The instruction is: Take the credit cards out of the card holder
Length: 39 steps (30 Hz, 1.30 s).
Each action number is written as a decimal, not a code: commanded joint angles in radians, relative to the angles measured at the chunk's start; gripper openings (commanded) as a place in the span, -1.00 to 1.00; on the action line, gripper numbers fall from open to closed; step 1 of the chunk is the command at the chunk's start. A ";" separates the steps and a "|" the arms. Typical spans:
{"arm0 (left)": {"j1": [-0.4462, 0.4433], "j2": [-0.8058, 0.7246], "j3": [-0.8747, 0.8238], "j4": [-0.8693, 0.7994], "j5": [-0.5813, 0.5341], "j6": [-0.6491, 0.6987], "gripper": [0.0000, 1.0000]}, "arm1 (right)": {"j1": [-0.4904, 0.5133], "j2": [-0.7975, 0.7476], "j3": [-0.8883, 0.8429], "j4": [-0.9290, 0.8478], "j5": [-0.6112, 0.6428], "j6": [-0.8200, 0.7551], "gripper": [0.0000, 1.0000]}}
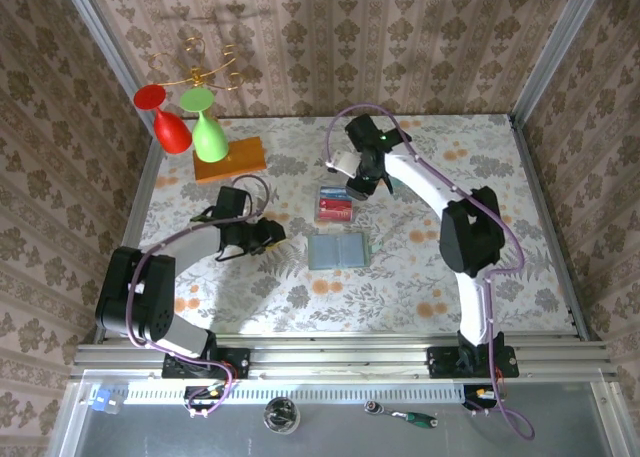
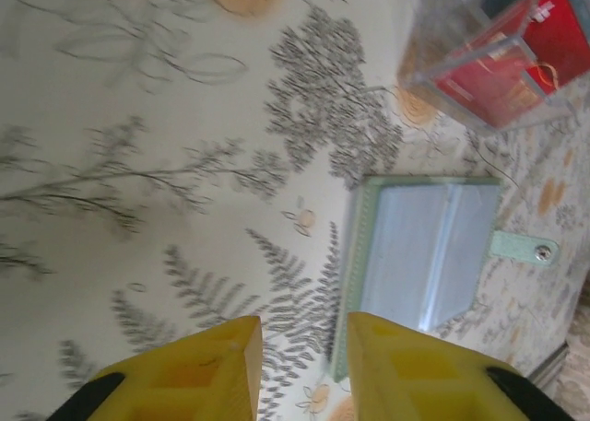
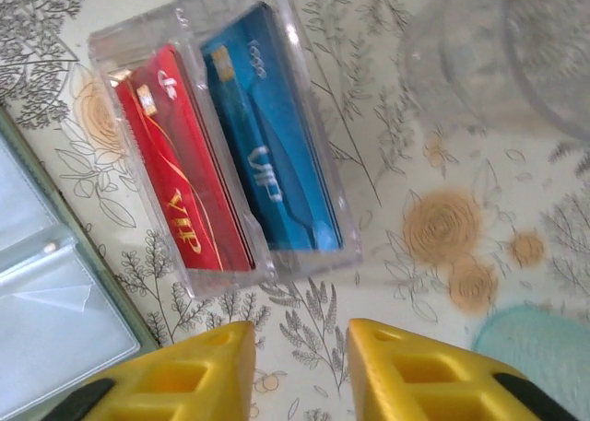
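The card holder (image 1: 338, 251) lies open and flat mid-table, a pale grey-green wallet with clear slots (image 2: 429, 255); its edge also shows at the left of the right wrist view (image 3: 41, 320). Just behind it the credit cards (image 1: 335, 205) stand in a clear plastic box (image 3: 304, 255): red cards (image 3: 180, 191) in one slot and a blue card (image 3: 272, 158) in the other. My left gripper (image 1: 270, 235) hovers left of the holder, open and empty (image 2: 304, 370). My right gripper (image 1: 362, 185) stands open over the tablecloth beside the box, with nothing between its fingers (image 3: 300, 366).
An orange wooden block (image 1: 230, 160) at the back left carries a red glass (image 1: 165, 119) and a green glass (image 1: 207, 127). A pale teal cup (image 3: 539, 356) sits close to the right gripper. Patterned walls close in the back and both sides.
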 commanded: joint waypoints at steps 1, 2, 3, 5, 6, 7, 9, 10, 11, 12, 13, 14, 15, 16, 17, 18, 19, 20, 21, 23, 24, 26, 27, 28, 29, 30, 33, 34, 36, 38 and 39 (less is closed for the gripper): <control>0.049 -0.016 0.030 -0.096 -0.061 0.103 -0.22 | -0.014 -0.114 -0.125 0.165 0.080 0.109 -0.14; 0.066 -0.020 0.030 -0.108 -0.076 0.118 -0.10 | -0.020 -0.141 -0.172 0.194 0.097 0.131 -0.10; 0.078 -0.023 0.030 -0.115 -0.088 0.129 -0.01 | -0.025 -0.166 -0.211 0.218 0.119 0.149 -0.03; 0.115 -0.029 0.029 -0.125 -0.108 0.154 0.23 | -0.036 -0.221 -0.305 0.281 0.180 0.198 0.14; 0.130 -0.031 0.028 -0.128 -0.115 0.163 0.34 | -0.043 -0.244 -0.347 0.308 0.201 0.219 0.30; 0.146 -0.034 0.029 -0.131 -0.127 0.173 0.47 | -0.053 -0.271 -0.395 0.346 0.223 0.244 0.51; 0.177 -0.048 0.019 -0.125 -0.158 0.189 0.94 | -0.077 -0.315 -0.477 0.405 0.252 0.296 0.80; 0.192 -0.059 0.013 -0.123 -0.178 0.199 1.00 | -0.093 -0.338 -0.515 0.432 0.257 0.329 0.92; 0.208 -0.071 0.007 -0.123 -0.204 0.211 1.00 | -0.111 -0.358 -0.552 0.458 0.263 0.365 1.00; 0.221 -0.082 0.004 -0.123 -0.224 0.220 1.00 | -0.127 -0.374 -0.581 0.480 0.269 0.394 1.00; 0.238 -0.095 0.000 -0.123 -0.251 0.232 1.00 | -0.147 -0.394 -0.615 0.509 0.281 0.432 1.00; 0.254 -0.110 -0.004 -0.120 -0.274 0.243 1.00 | -0.163 -0.408 -0.646 0.537 0.289 0.456 1.00; 0.267 -0.122 -0.009 -0.114 -0.296 0.253 1.00 | -0.175 -0.422 -0.675 0.563 0.291 0.469 1.00; 0.282 -0.136 -0.013 -0.109 -0.322 0.264 1.00 | -0.188 -0.437 -0.712 0.603 0.296 0.481 1.00; 0.296 -0.151 -0.016 -0.107 -0.349 0.274 1.00 | -0.200 -0.452 -0.747 0.644 0.302 0.493 1.00; 0.305 -0.165 -0.019 -0.101 -0.374 0.284 1.00 | -0.210 -0.461 -0.775 0.674 0.309 0.502 1.00; 0.315 -0.178 -0.023 -0.091 -0.404 0.298 1.00 | -0.224 -0.468 -0.803 0.712 0.316 0.514 1.00; 0.326 -0.193 -0.026 -0.078 -0.433 0.308 1.00 | -0.238 -0.471 -0.827 0.744 0.322 0.528 1.00; 0.332 -0.206 -0.034 -0.062 -0.459 0.318 1.00 | -0.250 -0.473 -0.845 0.770 0.330 0.537 1.00; 0.343 -0.239 -0.046 -0.022 -0.518 0.335 1.00 | -0.274 -0.471 -0.891 0.845 0.352 0.555 1.00; 0.346 -0.254 -0.054 -0.003 -0.547 0.342 1.00 | -0.283 -0.471 -0.908 0.876 0.358 0.561 1.00; 0.349 -0.283 -0.078 0.055 -0.607 0.361 1.00 | -0.303 -0.470 -0.947 0.941 0.371 0.578 1.00; 0.351 -0.292 -0.091 0.085 -0.623 0.374 1.00 | -0.310 -0.470 -0.963 0.972 0.378 0.581 1.00; 0.355 -0.300 -0.107 0.123 -0.636 0.388 1.00 | -0.316 -0.471 -0.984 1.018 0.390 0.584 1.00; 0.357 -0.304 -0.120 0.160 -0.645 0.402 1.00 | -0.323 -0.470 -1.002 1.055 0.403 0.589 1.00; 0.360 -0.301 -0.133 0.190 -0.648 0.417 1.00 | -0.334 -0.470 -1.006 1.057 0.403 0.608 1.00; 0.360 -0.282 -0.190 0.335 -0.632 0.511 1.00 | -0.360 -0.465 -1.047 1.128 0.402 0.661 1.00; 0.359 -0.274 -0.212 0.393 -0.638 0.525 1.00 | -0.363 -0.474 -1.073 1.166 0.401 0.666 1.00; 0.359 -0.259 -0.261 0.520 -0.624 0.558 1.00 | -0.363 -0.491 -1.123 1.252 0.381 0.668 1.00; 0.360 -0.246 -0.315 0.653 -0.596 0.591 1.00 | -0.362 -0.508 -1.184 1.352 0.362 0.665 1.00; 0.359 -0.238 -0.341 0.723 -0.582 0.603 1.00 | -0.363 -0.512 -1.205 1.386 0.366 0.667 1.00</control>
